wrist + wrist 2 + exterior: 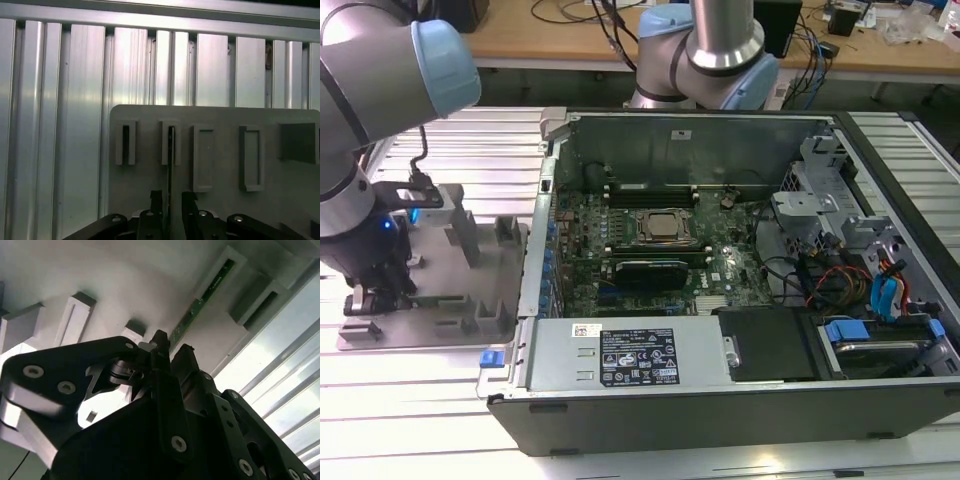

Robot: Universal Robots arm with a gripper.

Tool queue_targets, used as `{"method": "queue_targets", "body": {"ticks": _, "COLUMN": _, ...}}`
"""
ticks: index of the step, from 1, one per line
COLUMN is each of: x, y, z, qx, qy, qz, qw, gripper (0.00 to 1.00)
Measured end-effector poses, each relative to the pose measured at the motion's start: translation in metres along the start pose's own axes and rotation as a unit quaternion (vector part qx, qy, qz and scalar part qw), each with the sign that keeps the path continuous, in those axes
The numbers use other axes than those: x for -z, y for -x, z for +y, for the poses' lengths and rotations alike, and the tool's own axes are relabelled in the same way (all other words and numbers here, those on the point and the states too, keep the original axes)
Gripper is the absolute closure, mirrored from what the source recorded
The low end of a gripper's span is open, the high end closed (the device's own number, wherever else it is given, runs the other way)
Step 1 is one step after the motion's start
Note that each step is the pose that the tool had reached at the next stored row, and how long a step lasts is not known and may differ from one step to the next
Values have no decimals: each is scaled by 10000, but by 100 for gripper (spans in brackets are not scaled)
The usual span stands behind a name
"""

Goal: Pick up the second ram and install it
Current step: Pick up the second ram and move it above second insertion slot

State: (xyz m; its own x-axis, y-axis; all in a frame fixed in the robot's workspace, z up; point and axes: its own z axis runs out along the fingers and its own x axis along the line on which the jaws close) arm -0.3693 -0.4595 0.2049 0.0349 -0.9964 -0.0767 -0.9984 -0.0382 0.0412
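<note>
Evidently the pick-up step was in hand. The black two-fingered pincer [171,196] stood open, its fingers [156,199] set one on either side of the second ram [201,301], a long, thin, flat green circuit-board stick. In the first wrist view a slim gap showed between each finger and the board, so by my reading nothing was gripped yet.

The stick stood on its long edge in a narrow slot of the grey moulded holder plate [145,175]. That plate lay on the ribbed aluminium worktop [60,100], to the exterior view's left of the open black computer case [720,420] and well apart from the motherboard inside it.

In my judgement, the grasp called for the fingers to close squarely on the flat faces, and for a lift straight along the slot so the board would not bind or bend.

Edge-on, the stick read as a dark line. In the second wrist view it showed green, with small pale parts along its length.
</note>
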Motion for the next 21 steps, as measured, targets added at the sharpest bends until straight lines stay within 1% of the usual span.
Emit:
{"method": "queue_targets", "body": {"ticks": 1, "x": -8, "y": -28, "z": -2, "qx": 0, "qy": 0, "qz": 0, "qw": 10000, "gripper": 72}}
{"method": "queue_targets", "body": {"ticks": 2, "x": -15, "y": -30, "z": -26, "qx": -1, "qy": 4, "qz": 0, "qw": 10000, "gripper": 72}}
{"method": "queue_targets", "body": {"ticks": 3, "x": -29, "y": -32, "z": -74, "qx": -1, "qy": 9, "qz": -2, "qw": 10000, "gripper": 72}}
{"method": "queue_targets", "body": {"ticks": 4, "x": -43, "y": -9, "z": -96, "qx": -2, "qy": 12, "qz": 1, "qw": 10000, "gripper": 72}}
{"method": "queue_targets", "body": {"ticks": 5, "x": -53, "y": 35, "z": -100, "qx": -3, "qy": 13, "qz": 46, "qw": 10000, "gripper": 72}}
{"method": "queue_targets", "body": {"ticks": 6, "x": -61, "y": 63, "z": -102, "qx": -6, "qy": 15, "qz": 104, "qw": 9999, "gripper": 72}}
{"method": "queue_targets", "body": {"ticks": 8, "x": -70, "y": 86, "z": -103, "qx": -12, "qy": 20, "qz": 227, "qw": 9997, "gripper": 72}}
{"method": "queue_targets", "body": {"ticks": 10, "x": -71, "y": 88, "z": -103, "qx": -11, "qy": 20, "qz": 227, "qw": 9997, "gripper": 72}}
{"method": "queue_targets", "body": {"ticks": 15, "x": -71, "y": 90, "z": -103, "qx": -12, "qy": 19, "qz": 215, "qw": 9998, "gripper": 73}}
{"method": "queue_targets", "body": {"ticks": 17, "x": -71, "y": 89, "z": -103, "qx": -11, "qy": 19, "qz": 209, "qw": 9998, "gripper": 89}}
{"method": "queue_targets", "body": {"ticks": 21, "x": -71, "y": 89, "z": -103, "qx": -10, "qy": 19, "qz": 198, "qw": 9998, "gripper": 89}}
